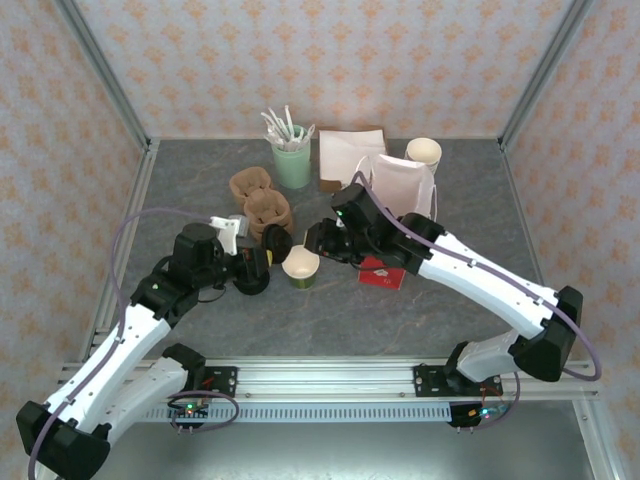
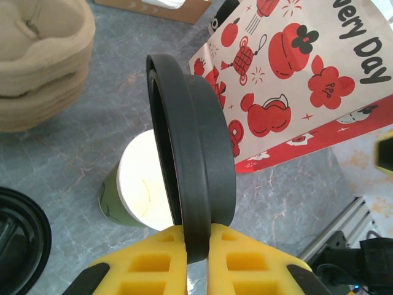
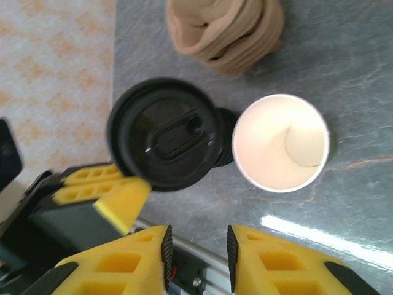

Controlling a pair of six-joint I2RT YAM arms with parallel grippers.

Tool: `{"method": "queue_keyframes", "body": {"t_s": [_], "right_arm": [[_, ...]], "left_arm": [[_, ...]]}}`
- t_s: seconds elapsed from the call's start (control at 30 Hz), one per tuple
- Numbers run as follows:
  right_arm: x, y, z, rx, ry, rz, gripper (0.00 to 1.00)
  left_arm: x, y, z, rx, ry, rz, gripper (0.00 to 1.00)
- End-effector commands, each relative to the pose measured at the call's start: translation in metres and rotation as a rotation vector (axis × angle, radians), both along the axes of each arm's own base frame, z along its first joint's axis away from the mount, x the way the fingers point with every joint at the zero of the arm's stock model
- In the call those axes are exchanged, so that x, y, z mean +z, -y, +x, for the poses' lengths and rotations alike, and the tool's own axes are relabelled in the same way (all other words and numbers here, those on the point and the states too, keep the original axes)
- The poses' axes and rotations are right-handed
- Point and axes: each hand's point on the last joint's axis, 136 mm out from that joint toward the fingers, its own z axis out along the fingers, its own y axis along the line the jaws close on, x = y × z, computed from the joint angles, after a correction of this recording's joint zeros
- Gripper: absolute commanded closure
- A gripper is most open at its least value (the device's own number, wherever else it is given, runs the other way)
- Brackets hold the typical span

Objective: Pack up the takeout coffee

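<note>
Yellow ribbed pads (image 2: 153, 264) of my left pincer (image 2: 196, 249) sit closest to the lens. They are clamped tight on the rim of a flat round black plastic lid (image 2: 196, 153), which stands on edge between them. Just past that lid, on the grey marbled table (image 2: 80, 129), stands the small dark olive-green paper cup (image 2: 138, 184) with its cream-white inside. It is upright: long axis vertical, open mouth facing up, base on the tabletop.

From above, the cup (image 1: 301, 266) sits near the middle of the table. My left pincer (image 1: 262, 255) is just to its left and my right pincer (image 1: 320, 243) is just behind it to the right. My right pincer (image 3: 196, 258) hangs over the spot, its jaws parted by a narrow gap with nothing between them. Below it, the cup (image 3: 280, 142) lies just beside the lid (image 3: 164, 132), on the lid's right.

For room, bare table runs from the cup forward to the aluminium rail (image 1: 330, 375) at the near edge, but the left side is taken up by my left pincer. Behind the cup it is crowded. A stack of brown moulded-pulp cup carriers (image 1: 262, 205) and a pale mint-green cup of white utensils (image 1: 292, 162) stand there. A white paper bag with red print (image 2: 295, 80) presses close on the right. A second black lid (image 2: 18, 233) lies flat near the cup.
</note>
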Motion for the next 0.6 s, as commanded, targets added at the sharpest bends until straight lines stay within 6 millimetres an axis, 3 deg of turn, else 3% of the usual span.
{"method": "queue_keyframes", "body": {"t_s": [0.0, 0.2, 0.57], "right_arm": [[-0.024, 0.016, 0.017, -0.116, 0.016, -0.109, 0.69], [-0.052, 0.045, 0.027, -0.204, 0.032, -0.308, 0.70], [-0.060, 0.105, 0.023, -0.276, 0.060, -0.550, 0.73]], "left_arm": [[-0.001, 0.004, -0.009, -0.018, -0.048, -0.063, 0.88], [-0.006, 0.008, -0.005, -0.028, -0.048, -0.073, 0.88], [-0.009, 0.014, -0.002, -0.039, -0.078, -0.107, 0.88]]}}
